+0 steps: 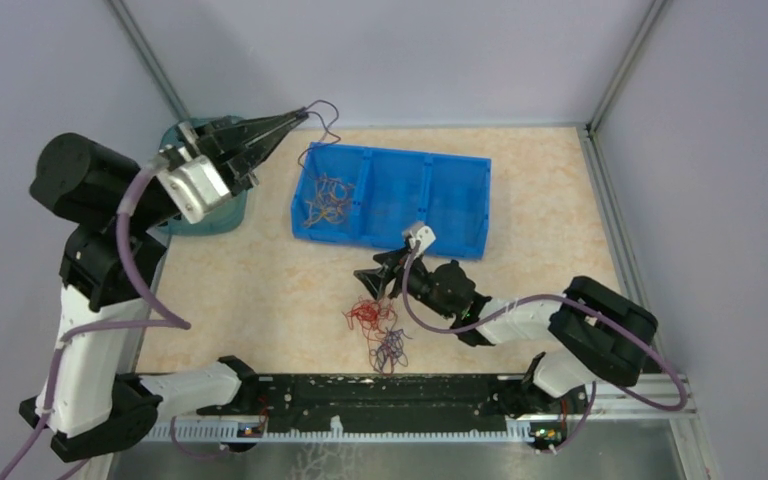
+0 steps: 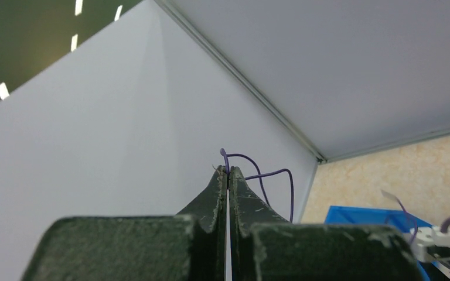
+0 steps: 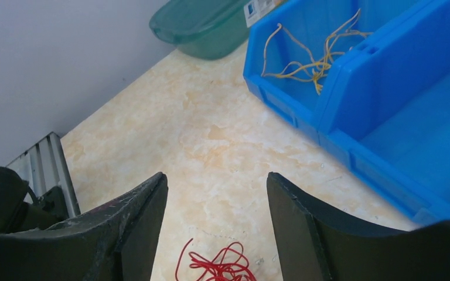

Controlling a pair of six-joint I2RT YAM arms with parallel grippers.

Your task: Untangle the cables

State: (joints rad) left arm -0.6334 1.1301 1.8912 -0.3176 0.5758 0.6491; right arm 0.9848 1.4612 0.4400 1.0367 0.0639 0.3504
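Note:
My left gripper (image 1: 300, 114) is raised at the back left, shut on a thin purple cable (image 1: 322, 128) that loops down toward the blue bin; in the left wrist view the cable (image 2: 269, 174) sticks out of the closed tips (image 2: 228, 171). My right gripper (image 1: 368, 283) is open and empty, low over the table just behind a tangle of red cables (image 1: 365, 316) and dark purple cables (image 1: 392, 347). The red tangle (image 3: 225, 266) lies between its open fingers (image 3: 146, 205) in the right wrist view. Orange-yellow cables (image 1: 326, 199) lie in the bin's left compartment, and also show in the right wrist view (image 3: 316, 61).
A blue three-compartment bin (image 1: 460, 205) stands at the back middle. A green bowl-like container (image 1: 232, 205) sits at the back left, partly under my left arm, and also shows in the right wrist view (image 3: 202, 26). A black rail (image 1: 380, 395) runs along the near edge.

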